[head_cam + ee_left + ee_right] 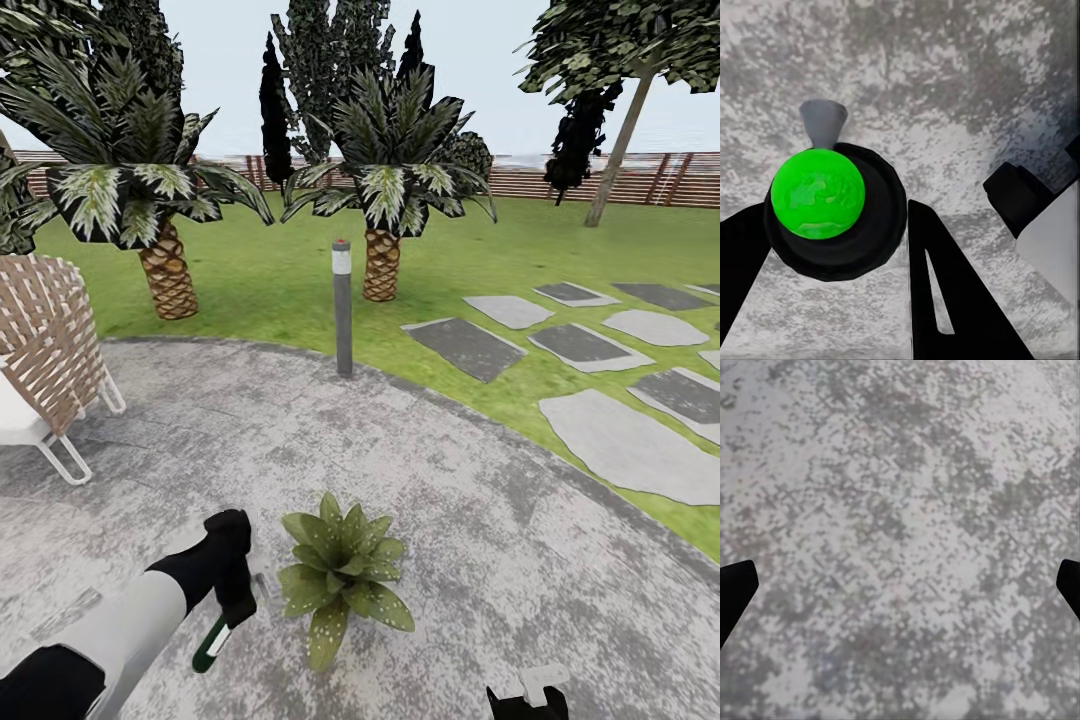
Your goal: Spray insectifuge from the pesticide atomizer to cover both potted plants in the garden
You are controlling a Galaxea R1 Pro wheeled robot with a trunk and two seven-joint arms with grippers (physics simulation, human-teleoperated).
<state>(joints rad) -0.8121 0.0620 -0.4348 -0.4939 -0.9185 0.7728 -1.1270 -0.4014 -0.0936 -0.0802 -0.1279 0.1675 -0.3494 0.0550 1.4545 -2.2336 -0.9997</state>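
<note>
From my head I see my left arm (pixel 130 625) reaching in from the lower left of the frame, white forearm and black wrist, bent down toward the grey stone patio (pixel 480 560). My left jaws (pixel 232 605) are closed on the spray bottle (pixel 212 645), which hangs below them tilted, dark green body low, a white band above it. Just right of the bottle, low in the centre of the frame, sits one potted plant (pixel 343 575), a rosette of pointed green leaves; pale specks (pixel 350 595) dot the nearer leaves. I cannot make out its pot.

My left wrist camera gives what the head cannot: the bottle (pixel 821 202) seen end-on, a bright green round face inside a dark ring, with a small grey cone poking out beyond it, wedged between my two black fingers (pixel 952 300), patio stone behind.

My right jaws (pixel 528 700) only peek in at the bottom edge of the head view, right of centre, low over the paving. My right wrist camera shows them standing wide apart, one black fingertip (pixel 735 592) at each side edge, holding nothing.

Further up in the head view: a grey post lamp (pixel 343 310) at the patio's rim, two palms (pixel 165 200) on the lawn (pixel 270 280), a woven chair (pixel 45 350) at the left edge, stepping stones (pixel 600 370) to the right, a slatted fence (pixel 640 180) behind.
</note>
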